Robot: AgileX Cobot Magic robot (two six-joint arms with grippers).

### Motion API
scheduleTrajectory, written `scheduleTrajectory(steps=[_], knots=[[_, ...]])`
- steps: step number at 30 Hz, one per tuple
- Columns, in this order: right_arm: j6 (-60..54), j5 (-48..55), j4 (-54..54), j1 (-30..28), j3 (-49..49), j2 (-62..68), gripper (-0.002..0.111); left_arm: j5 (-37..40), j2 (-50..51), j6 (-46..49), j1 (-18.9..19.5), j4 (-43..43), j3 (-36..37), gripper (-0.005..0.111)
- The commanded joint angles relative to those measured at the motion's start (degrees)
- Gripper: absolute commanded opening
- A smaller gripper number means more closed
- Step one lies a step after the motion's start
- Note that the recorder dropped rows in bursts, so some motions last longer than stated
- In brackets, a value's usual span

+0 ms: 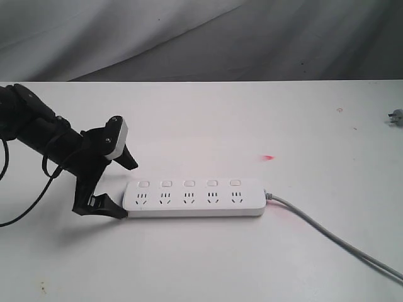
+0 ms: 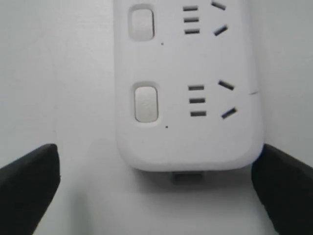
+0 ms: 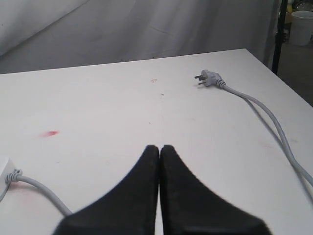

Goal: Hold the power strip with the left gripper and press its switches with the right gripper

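Note:
The white power strip (image 1: 195, 198) lies flat on the table, with its five white switches (image 1: 189, 184) in a row along the far side. My left gripper (image 1: 124, 189) is open at the strip's left end, one finger beyond the far side and one at the near corner. In the left wrist view the strip's rounded end (image 2: 188, 142) and two switches (image 2: 145, 103) lie just ahead of the left gripper (image 2: 156, 196). One black finger (image 2: 283, 191) is almost against the strip's edge. My right gripper (image 3: 160, 147) is shut and empty, away from the strip and outside the exterior view.
The grey cord (image 1: 327, 236) runs from the strip's right end toward the front right of the table. Its plug (image 1: 395, 117) lies near the right edge; the plug (image 3: 208, 78) also shows in the right wrist view. A small red mark (image 1: 269, 156) sits behind the strip.

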Motion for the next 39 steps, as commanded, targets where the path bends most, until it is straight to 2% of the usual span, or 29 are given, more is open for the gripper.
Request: scheduleTrajectory(steps=[1,5,8,10,19,23,34,39], knots=[[0.0,-0.6,0.0,-0.5,0.2,-0.3,0.0,-0.1,-6.7,-0.8,0.2,-0.4,-0.1,0.105],[0.0,-0.6,0.0,-0.5,0.2,-0.3,0.0,-2.2,-15.1,-2.0,0.2,-0.4,-0.1,0.104],[0.0,-0.6,0.0,-0.5,0.2,-0.3,0.0,-4.2,-21.7,-2.2,0.2,-1.3,-0.1,0.095],[0.0,-0.6,0.0,-0.5,0.2,-0.3,0.0,-5.5,-25.0,-2.2,0.2,-2.5,-0.1,0.082],[0.0,-0.6,0.0,-0.5,0.2,-0.3,0.0,-11.4,-36.1,-4.4,0.2,-4.1,-0.1,0.001],[0.0,-0.6,0.0,-0.5,0.2,-0.3,0.0,-13.0,-40.5,-11.9,0.2,-4.1,-0.1,0.0],[0.0,-0.6,0.0,-0.5,0.2,-0.3,0.0,-13.0,-56.3,-48.2,0.2,-4.2,-0.1,0.0],[0.0,-0.6,0.0,-0.5,0.2,-0.3,0.0,-11.4,-62.6,-55.4,0.2,-4.0,-0.1,0.0]])
